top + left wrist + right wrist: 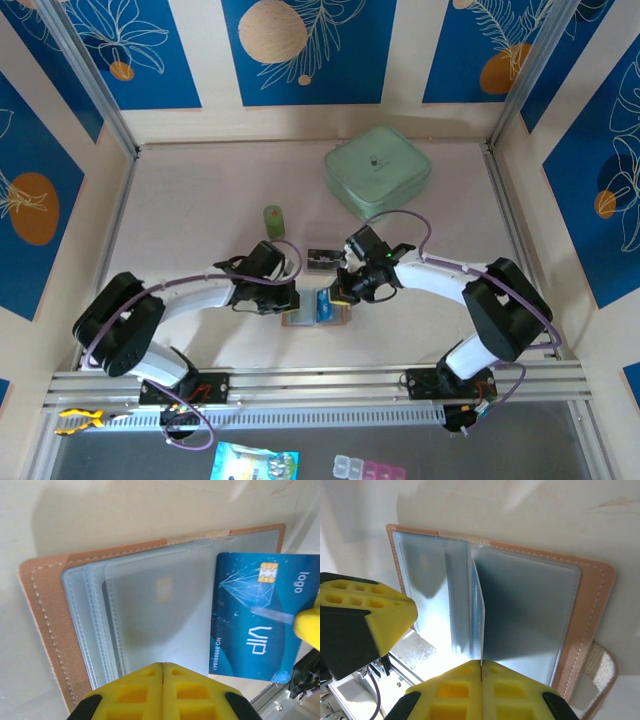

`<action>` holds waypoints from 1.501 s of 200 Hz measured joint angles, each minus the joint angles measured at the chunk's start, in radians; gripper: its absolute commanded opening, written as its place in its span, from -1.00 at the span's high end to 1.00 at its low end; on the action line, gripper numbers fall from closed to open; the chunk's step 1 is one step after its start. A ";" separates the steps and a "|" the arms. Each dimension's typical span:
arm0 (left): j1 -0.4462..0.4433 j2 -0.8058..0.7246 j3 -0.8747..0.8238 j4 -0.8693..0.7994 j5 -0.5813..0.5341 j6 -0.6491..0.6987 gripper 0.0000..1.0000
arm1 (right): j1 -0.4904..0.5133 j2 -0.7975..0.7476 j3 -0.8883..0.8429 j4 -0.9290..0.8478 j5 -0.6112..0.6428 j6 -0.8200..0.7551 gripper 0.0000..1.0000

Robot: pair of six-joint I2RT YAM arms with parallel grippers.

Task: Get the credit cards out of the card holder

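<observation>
A small flat tan leather-like card holder (pixel 47 610) lies open on the pale counter (pixel 200 220) between the two arms, close in front of their bases. Its grey-blue inside carries a stack of frosted clear plastic sleeves (pixel 150 610). Through them a rounded card outline with a small yellowish square shows dimly.

A dark blue rectangular credit card (pixel 255 615) with a gold chip is out of the sleeves, over the holder's right panel. It reads "VIP" in large pale letters and "logo" beside the chip. A number along one edge begins "NO.8888"; the rest is too small to read.

The left gripper (pixel 162 672) is closed, its yellow fingers meeting at the near edge of the sleeves. Whether a sleeve is caught between them cannot be told. The right gripper (pixel 481 672) is clamped on the blue card, which stands on edge above the holder's fold.

Farther back sit a small dark box (pixel 320 260), a short green cylinder (pixel 273 220) and, farthest, a closed mint-green rounded square case (pixel 377 170); their contents are hidden.
</observation>
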 measured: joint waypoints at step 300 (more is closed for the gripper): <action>0.000 -0.021 0.001 -0.028 -0.022 0.000 0.85 | 0.077 0.045 0.098 -0.105 0.071 0.007 0.86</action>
